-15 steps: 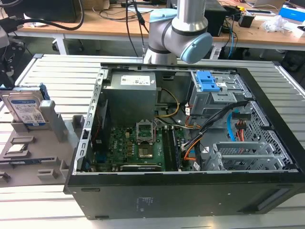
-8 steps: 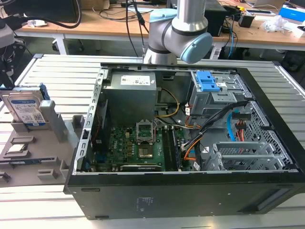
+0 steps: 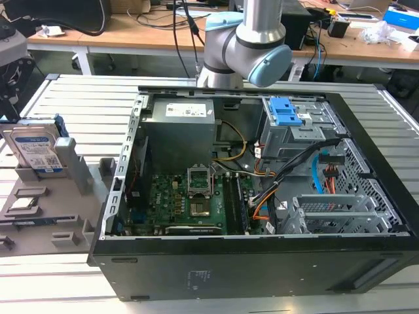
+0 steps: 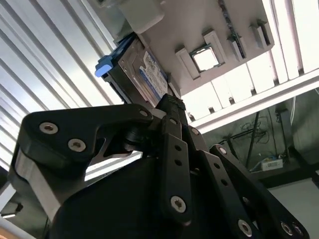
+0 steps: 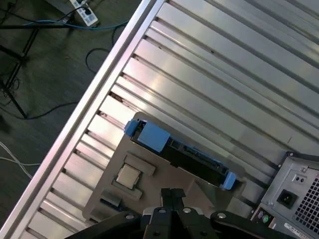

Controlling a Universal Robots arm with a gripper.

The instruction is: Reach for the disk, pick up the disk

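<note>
The disk (image 3: pixel 36 149) stands on edge in a slot at the far end of the grey plastic tray (image 3: pixel 78 216), its label facing out and its blue frame round the edges. It has not been lifted. The tray lies on the slatted metal surface (image 3: pixel 59 284), just beside the open computer case (image 3: pixel 262 268). A small square chip (image 3: pixel 23 204) sits in one of the tray's recesses, close to the disk. In both wrist views the hand (image 5: pixel 172 191) hangs over the tray and is pointed down toward the disk's upper edge, but it is clear of the disk and touches nothing. Its two black fingers (image 4: pixel 172 107) look pressed together with nothing between them. The arm's grey and blue joint (image 3: pixel 252 46) rises behind the case, on the side away from the tray. I would say the reach is partly made. There is no contact or grip yet, so the whole pick-up remains to be done.
</note>
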